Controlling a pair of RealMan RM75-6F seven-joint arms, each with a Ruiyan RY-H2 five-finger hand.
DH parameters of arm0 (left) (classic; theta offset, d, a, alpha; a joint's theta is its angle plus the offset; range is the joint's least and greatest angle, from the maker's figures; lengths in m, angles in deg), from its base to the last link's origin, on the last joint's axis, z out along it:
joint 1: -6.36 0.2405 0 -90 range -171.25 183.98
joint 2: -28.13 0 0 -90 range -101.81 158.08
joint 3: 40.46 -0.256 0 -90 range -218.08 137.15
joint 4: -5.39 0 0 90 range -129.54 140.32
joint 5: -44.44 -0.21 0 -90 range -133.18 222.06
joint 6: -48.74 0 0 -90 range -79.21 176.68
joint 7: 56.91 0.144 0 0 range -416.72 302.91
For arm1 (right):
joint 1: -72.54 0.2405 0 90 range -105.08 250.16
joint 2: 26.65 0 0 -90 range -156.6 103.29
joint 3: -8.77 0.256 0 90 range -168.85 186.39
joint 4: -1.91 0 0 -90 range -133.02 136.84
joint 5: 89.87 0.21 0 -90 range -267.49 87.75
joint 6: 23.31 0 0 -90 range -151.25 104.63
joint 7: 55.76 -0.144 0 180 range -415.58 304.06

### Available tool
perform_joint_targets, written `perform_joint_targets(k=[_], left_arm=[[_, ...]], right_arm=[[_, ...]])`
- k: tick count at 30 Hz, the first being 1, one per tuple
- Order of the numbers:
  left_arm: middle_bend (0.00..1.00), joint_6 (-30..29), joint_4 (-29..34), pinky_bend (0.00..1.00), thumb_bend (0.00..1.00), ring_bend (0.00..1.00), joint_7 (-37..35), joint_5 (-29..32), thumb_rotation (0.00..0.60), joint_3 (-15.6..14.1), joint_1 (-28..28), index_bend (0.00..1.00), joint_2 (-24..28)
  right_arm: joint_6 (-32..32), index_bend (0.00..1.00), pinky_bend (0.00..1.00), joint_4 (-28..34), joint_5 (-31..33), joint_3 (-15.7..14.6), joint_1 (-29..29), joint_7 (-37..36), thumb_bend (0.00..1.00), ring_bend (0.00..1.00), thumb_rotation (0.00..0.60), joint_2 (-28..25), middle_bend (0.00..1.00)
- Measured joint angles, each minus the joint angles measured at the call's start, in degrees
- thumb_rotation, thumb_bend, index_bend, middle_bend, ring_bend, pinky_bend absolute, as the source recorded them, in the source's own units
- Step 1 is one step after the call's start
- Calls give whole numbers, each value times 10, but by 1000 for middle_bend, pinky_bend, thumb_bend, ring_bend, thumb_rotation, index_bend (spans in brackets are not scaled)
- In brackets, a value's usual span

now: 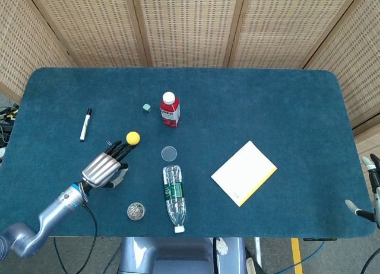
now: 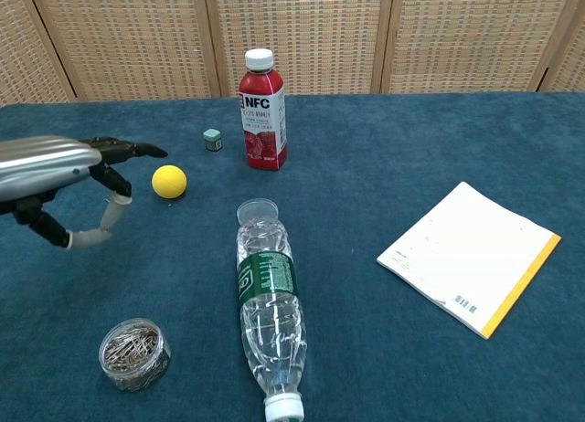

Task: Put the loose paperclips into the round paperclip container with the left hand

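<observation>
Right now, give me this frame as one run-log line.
left hand: raised, thumb and index fingertips together, nothing seen held | paperclip container: open, near table edge | yellow ball: beyond fingertips | right hand: idle, table edge

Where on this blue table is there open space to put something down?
The widest bare cloth lies along the far edge, behind the red juice bottle, and right of the white notepad. Things bunch up front-left: the clear water bottle, yellow ball, round paperclip container and left hand.

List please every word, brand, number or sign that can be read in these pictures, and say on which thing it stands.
"NFC": dark letters on the label of the red juice bottle.
Smaller print under it: too small to read.
Green label of the lying water bottle: blurred, unreadable.
Barcode and print on the notepad: too small to read.
</observation>
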Motion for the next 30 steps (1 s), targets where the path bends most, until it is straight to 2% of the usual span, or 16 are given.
perform_joint_targets(k=[10, 21, 26, 30], left_arm=[[0, 6, 77, 0, 390, 0, 66, -48, 600, -53, 17, 709, 18], [0, 34, 85, 0, 392, 0, 102, -43, 600, -57, 23, 701, -11], [0, 32, 85, 0, 389, 0, 107, -39, 600, -53, 26, 599, -15], [0, 37, 90, 0, 234, 0, 104, -37, 600, -53, 25, 491, -13]], right_arm=[[-1, 0, 0, -3, -1, 0, 0, -10, 0, 0, 600, -2, 0], [2, 0, 0, -6, 2, 1, -2, -20, 0, 0, 600, -4, 0], [1, 0, 0, -7, 2, 1, -2, -22, 0, 0, 600, -5, 0], [1, 0, 0, -7, 1, 1, -3, -23, 0, 0, 600, -5, 0]])
